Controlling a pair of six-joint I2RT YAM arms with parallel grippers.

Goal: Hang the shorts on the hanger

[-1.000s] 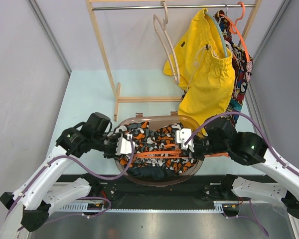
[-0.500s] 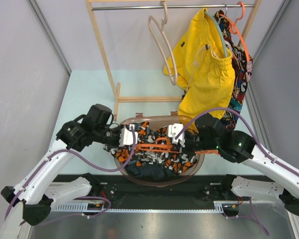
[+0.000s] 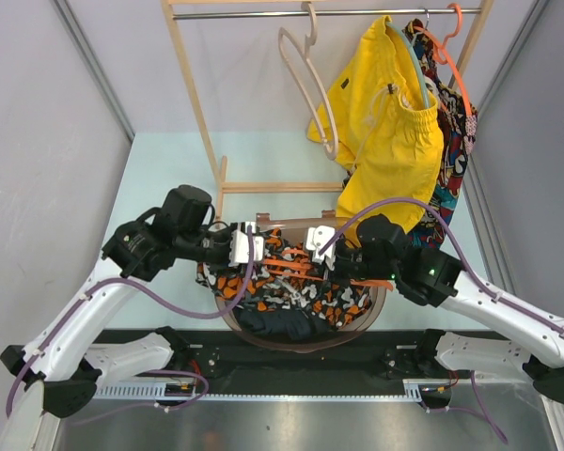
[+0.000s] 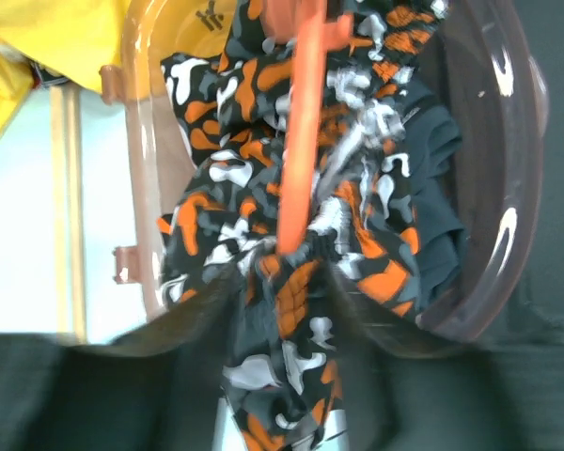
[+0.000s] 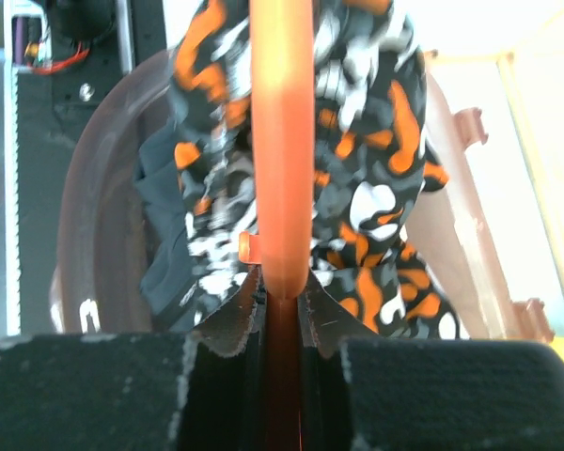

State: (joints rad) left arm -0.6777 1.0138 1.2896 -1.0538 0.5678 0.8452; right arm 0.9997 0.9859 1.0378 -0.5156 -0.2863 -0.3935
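The camouflage shorts (image 3: 305,287) hang bunched over the brown translucent basket (image 3: 378,305). My left gripper (image 3: 235,250) is partly open around a fold of the shorts (image 4: 357,188), with cloth between the fingers at the left gripper (image 4: 287,310). The thin orange hanger (image 3: 296,266) lies across the shorts, its bar running to my right gripper (image 3: 321,246). In the right wrist view the right gripper (image 5: 282,291) is shut on the hanger bar (image 5: 282,141), with the shorts (image 5: 376,188) draped beneath. The hanger also shows in the left wrist view (image 4: 301,141). Its hook is hidden.
A dark navy garment (image 3: 273,324) lies in the basket under the shorts. Behind stands a wooden rack (image 3: 193,94) carrying a beige hanger (image 3: 305,85), yellow shorts (image 3: 390,141) and an orange hanger with a patterned garment (image 3: 456,122). Grey walls close both sides.
Both grippers have moved toward the far side and closer together. The shorts and hanger have bunched up and risen over the basket's far half.
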